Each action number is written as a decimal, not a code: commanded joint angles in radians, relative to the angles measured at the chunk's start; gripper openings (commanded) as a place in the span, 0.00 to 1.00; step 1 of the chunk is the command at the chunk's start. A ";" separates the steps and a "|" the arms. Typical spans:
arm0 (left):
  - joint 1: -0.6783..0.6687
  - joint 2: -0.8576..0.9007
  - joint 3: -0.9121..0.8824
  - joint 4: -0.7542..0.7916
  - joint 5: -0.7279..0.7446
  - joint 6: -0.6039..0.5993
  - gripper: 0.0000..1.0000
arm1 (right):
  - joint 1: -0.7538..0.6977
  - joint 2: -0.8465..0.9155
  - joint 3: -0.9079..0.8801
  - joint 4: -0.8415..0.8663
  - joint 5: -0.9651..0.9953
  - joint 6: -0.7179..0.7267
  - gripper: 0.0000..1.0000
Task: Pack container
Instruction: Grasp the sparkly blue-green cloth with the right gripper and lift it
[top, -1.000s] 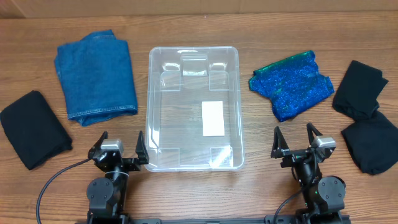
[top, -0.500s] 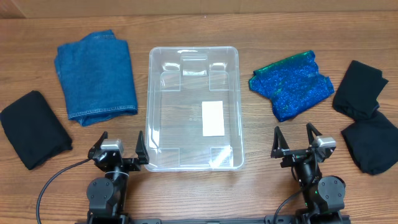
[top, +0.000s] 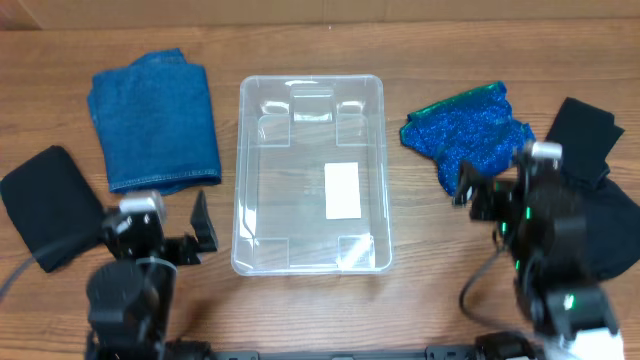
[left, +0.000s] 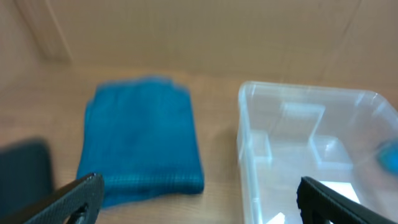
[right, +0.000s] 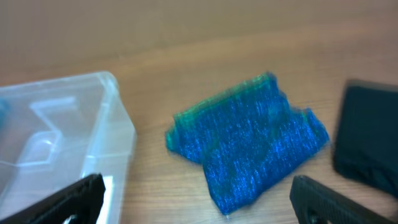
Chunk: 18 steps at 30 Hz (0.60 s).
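Overhead: empty container (top: 285, 200) lay on surface (top: 420, 300) | left pincer (left: 199, 193) spread open, facing denim fold (left: 143, 137) left of container | right pincer (right: 196, 190) open, facing glitter cloth (right: 249, 149) right of container | recommended: centred descent, pinching all layers.

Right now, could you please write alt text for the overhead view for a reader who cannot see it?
An empty clear rectangular plastic container sits mid-table, the open left claw and open right claw either side. To its left lie a folded blue denim cloth and a black cloth; to its right, a glittery blue-green fabric and black cloths.
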 joint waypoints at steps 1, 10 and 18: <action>0.006 0.257 0.256 -0.178 0.005 -0.024 1.00 | -0.053 0.291 0.289 -0.167 -0.072 0.004 1.00; 0.006 0.652 0.631 -0.494 0.090 0.016 1.00 | -0.468 0.875 0.552 -0.440 -0.544 0.109 1.00; 0.006 0.661 0.631 -0.486 0.069 0.016 1.00 | -0.505 0.980 0.271 -0.101 -0.645 0.267 1.00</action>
